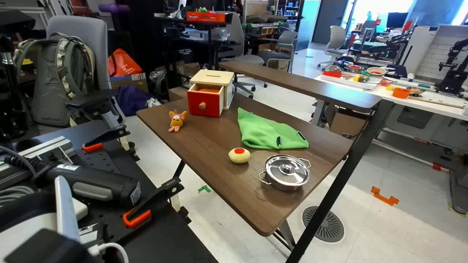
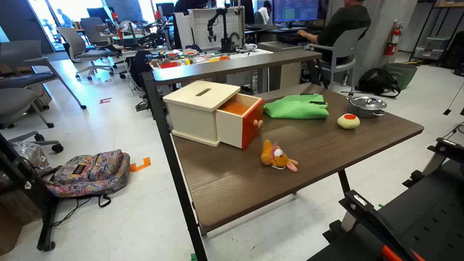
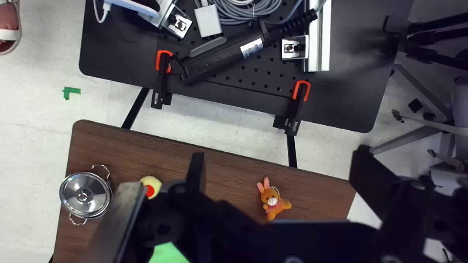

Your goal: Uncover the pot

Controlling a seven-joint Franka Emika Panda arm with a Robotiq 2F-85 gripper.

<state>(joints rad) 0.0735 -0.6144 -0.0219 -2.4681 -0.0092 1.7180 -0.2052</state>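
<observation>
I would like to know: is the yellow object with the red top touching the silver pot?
Apart. In an exterior view, a strip of brown tabletop shows between the yellow object and the silver pot.

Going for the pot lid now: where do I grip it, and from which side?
Best is probably the raised knob at the centre of the lid, coming straight down from above. The lid lies flat over the pot and the knob is what sticks up from it; the loop handles look fixed to the pot's sides, not the lid.
</observation>
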